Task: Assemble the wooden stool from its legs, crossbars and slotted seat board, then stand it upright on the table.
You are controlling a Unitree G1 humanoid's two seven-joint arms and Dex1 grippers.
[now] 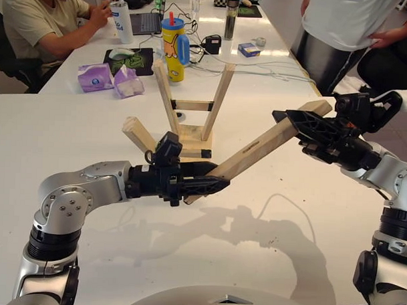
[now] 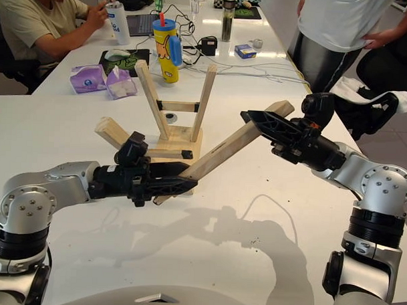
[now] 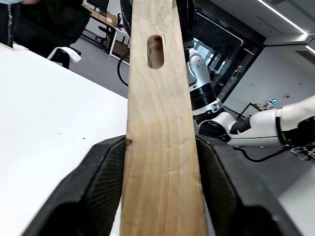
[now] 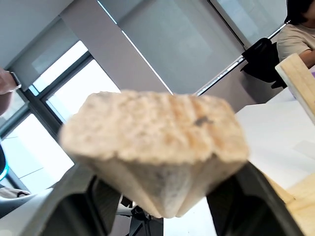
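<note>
Above the near half of the bench (image 1: 70,141), a wooden leg (image 1: 257,149) hangs slantwise between both arms. The left end effector (image 1: 216,184) is closed on its lower end, with the ribbed fingers (image 3: 106,182) pressed flat against two opposite faces. The right end effector (image 1: 291,124) is clamped on the upper end, a finger on either side of the sawn end grain. The leg's long axis climbs from low, in front of the robot, up and away to its right. Whether the lower tip touches the bench I cannot tell. An oval mortise (image 3: 155,51) sits part-way up the broad face.

Just behind, the seat board (image 1: 191,135) lies flat on the bench. Two fitted legs (image 1: 164,91) rise from it, splaying apart upward, and a crossbar (image 1: 192,105) joins them. A further leg (image 1: 136,133) slants off low to the left.

The held leg looks like solid softwood: stiff, light and not fragile. Its smooth faces could let it pivot if it were gripped at one end alone. The flat opposite faces offer the best purchase, clear of the mortise and of whichever end must enter the seat.
</note>
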